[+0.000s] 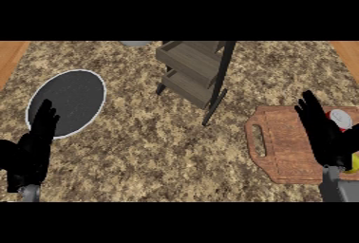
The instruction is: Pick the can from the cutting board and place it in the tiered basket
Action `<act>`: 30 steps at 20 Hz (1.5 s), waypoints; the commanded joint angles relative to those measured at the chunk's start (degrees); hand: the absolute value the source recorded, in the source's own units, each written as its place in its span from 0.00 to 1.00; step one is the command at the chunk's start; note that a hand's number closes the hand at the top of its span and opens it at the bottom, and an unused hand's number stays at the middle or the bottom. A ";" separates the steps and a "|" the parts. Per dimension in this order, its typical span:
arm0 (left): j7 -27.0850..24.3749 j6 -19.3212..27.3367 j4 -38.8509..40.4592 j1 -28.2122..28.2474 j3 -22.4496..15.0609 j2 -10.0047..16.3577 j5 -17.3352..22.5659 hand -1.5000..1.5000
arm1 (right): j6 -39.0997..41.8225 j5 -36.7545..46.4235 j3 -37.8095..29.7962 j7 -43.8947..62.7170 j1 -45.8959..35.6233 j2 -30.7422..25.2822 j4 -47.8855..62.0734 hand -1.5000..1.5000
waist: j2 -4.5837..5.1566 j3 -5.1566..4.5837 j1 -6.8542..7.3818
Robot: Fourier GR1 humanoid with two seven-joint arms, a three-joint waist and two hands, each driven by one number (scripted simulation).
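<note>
The red, silver-topped cylindrical can [341,118] is shown on the grained wooden cutting board [288,147] at right, partly hidden by the right hand [324,137], whose fingers are held straight. The left hand [32,152] is shown spread at lower left.

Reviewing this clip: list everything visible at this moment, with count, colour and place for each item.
counter: one, speckled brown, fills the view
plate: one, dark with a white rim, left
basket: one, grey-brown tiers in a black frame, top centre
board: one, reddish-brown wood with a handle slot, right
can: one, red with a silver top, on the board's far right, partly behind the right hand
yellow-green thing: one, at the right edge by the board, mostly hidden; cannot tell what it is
grey thing: one, cut off at the top edge, left of the basket
left hand: black, lower left, open, fingers overlapping the plate's edge
right hand: black, over the board, fingers straight, beside the can
</note>
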 commanded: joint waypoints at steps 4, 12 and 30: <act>-0.05 -4.79 0.62 -1.70 -2.46 -1.12 1.91 0.50 | 21.42 -7.01 4.41 -10.53 -4.63 -3.57 -10.68 1.00 | -0.53 -0.21 0.91; -0.10 -13.03 3.78 -6.62 -2.64 -3.37 6.11 0.50 | 19.53 -0.62 -10.09 -21.27 -3.49 -12.65 6.66 0.00 | 0.11 -0.21 1.91; 1.88 -18.26 5.35 -6.20 2.78 0.32 9.82 0.50 | 34.14 28.46 -3.17 -19.44 6.25 -47.35 -12.69 0.00 | -0.26 -0.37 1.23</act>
